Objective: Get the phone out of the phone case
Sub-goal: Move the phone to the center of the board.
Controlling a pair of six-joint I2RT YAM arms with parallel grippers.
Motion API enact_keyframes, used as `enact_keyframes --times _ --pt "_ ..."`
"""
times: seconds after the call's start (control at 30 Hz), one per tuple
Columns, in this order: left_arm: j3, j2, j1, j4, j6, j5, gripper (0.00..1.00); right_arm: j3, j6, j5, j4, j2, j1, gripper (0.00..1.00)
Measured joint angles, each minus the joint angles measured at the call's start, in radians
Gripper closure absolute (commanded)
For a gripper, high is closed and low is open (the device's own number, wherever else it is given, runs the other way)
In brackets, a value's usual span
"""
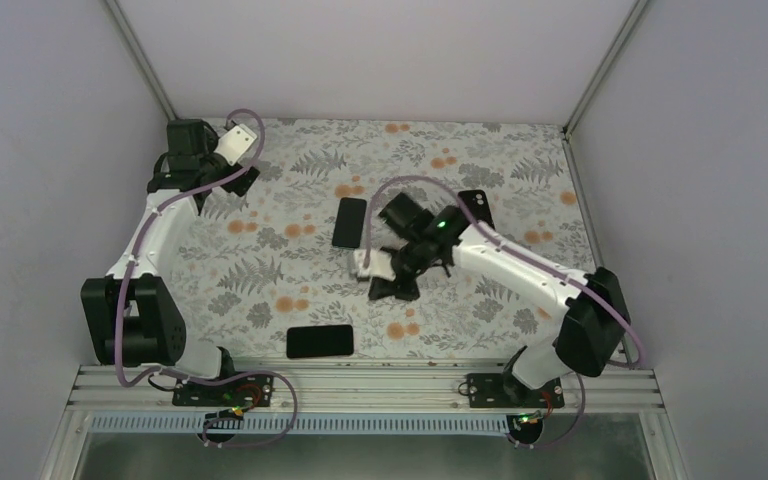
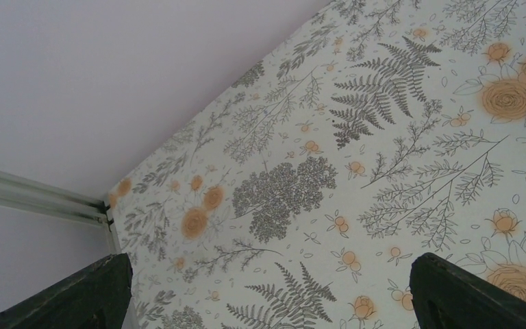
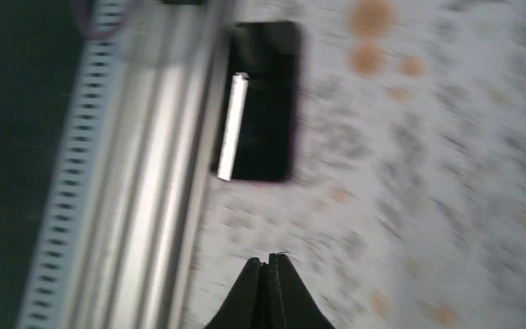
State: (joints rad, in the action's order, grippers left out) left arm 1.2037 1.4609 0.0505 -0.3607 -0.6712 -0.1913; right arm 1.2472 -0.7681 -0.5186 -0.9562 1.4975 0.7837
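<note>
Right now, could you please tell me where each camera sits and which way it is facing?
Top external: above and behind the bases, looking down on the floral table; both arms show.
Left wrist: on the left arm near the far-left corner, facing table and wall; its jaws show, wide apart.
Right wrist: blurred, on the right arm, looking toward the near rail and a black phone; its jaws show shut.
Shared: top external and right wrist both show that phone beside the rail.
</note>
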Motion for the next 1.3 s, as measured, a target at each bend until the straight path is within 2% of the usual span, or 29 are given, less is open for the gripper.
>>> enact_keyframes --times 0.23,0.43,0.8,1.3 --pt "-0.015 -0.002 0.013 0.002 0.035 -0.017 0.00 0.034 -0.005 -0.092 -0.049 0.122 0.280 0.96" --pt "-0.035 -0.030 0.025 0.007 0.065 -0.034 0.00 0.046 -0.011 -0.126 -0.035 0.262 0.382 0.96" --pt "-0.050 -0.056 0.061 0.015 0.083 -0.058 0.00 0.172 -0.035 -0.162 -0.007 0.501 0.500 0.96" --pt "-0.090 -0.074 0.066 0.033 0.085 -0.072 0.00 0.187 -0.005 -0.085 0.131 0.555 0.500 0.96"
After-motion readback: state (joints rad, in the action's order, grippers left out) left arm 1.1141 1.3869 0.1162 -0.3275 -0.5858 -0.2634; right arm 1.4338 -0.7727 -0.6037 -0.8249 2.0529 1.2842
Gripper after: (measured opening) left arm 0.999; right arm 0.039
